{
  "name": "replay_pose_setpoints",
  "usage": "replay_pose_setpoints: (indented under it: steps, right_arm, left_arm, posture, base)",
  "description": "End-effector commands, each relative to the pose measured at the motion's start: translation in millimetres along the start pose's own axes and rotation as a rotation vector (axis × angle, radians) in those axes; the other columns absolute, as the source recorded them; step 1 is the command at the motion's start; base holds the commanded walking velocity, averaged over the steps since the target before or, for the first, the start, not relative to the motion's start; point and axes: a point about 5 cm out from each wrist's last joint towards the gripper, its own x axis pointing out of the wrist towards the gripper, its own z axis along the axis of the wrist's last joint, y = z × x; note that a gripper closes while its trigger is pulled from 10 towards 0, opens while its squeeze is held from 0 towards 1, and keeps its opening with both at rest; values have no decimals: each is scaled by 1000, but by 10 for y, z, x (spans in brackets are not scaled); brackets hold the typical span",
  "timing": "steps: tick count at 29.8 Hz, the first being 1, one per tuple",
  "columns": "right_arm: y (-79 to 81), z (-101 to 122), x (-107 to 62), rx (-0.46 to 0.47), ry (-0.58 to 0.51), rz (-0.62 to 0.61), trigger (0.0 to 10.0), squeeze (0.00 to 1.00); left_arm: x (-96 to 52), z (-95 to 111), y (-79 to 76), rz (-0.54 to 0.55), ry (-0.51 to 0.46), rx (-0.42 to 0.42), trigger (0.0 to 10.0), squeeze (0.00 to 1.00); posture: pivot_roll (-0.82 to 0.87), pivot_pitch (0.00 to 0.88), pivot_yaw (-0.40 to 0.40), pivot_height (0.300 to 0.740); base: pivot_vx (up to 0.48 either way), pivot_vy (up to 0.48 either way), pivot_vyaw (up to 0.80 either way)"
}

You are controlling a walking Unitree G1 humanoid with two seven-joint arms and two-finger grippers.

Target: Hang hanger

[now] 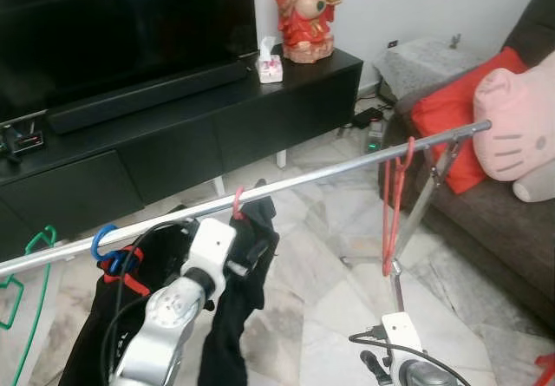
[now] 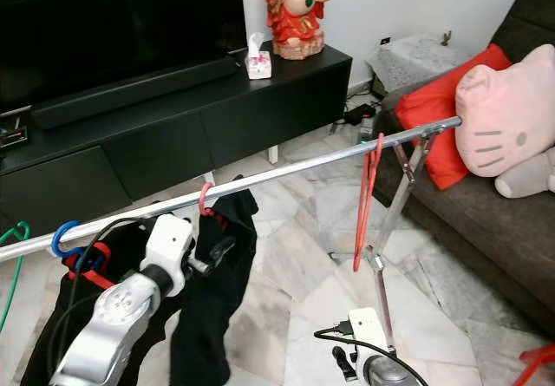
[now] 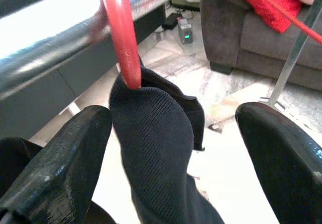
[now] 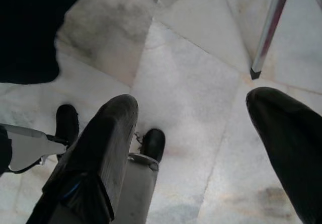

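Note:
A silver rail (image 1: pixel 329 171) crosses in front of me. On it hangs a pink-red hanger hook (image 3: pixel 121 38) that carries a black garment (image 1: pixel 247 291). My left gripper (image 3: pixel 173 116) is raised just below the rail, open, and the garment's top fold lies between its fingers (image 3: pixel 75 153). An empty red hanger (image 1: pixel 395 204) hangs near the rail's right end. At the left, a blue hook (image 1: pixel 102 240) with dark clothes and a green hanger (image 1: pixel 35 247) are on the rail. My right gripper (image 4: pixel 201 133) hangs low over the floor, open and holding nothing.
The rack's slanted leg (image 1: pixel 421 204) stands to the right. Behind the rail are a black TV stand (image 1: pixel 217 117) with a red statue (image 1: pixel 303 13) and a tissue box (image 1: pixel 270 65). At the right, a grey sofa (image 1: pixel 486 212) holds a red cushion (image 1: pixel 451 117) and a pink plush (image 1: pixel 520 126).

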Motion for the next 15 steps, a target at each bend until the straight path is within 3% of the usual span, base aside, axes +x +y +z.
replay_pose_setpoints:
  steps: [1,8,15]
  right_arm:
    - [-3,6,0,1,-1,-1,10000,0]
    - [5,17,2,4,-2,0,10000,0]
    - [0,20,2,3,-1,-1,10000,0]
  left_arm:
    - [11,-35,47,18,20,3,10000,0]
    - [154,-125,141,58,92,69,10000,0]
    - [193,-167,229,88,115,96,10000,0]
  posture:
    - [-100,0,38,740]
    - [-115,0,41,740]
    - [-116,0,37,740]
  base:
    - [0,0,0]
    - [0,0,0]
    - [0,0,0]
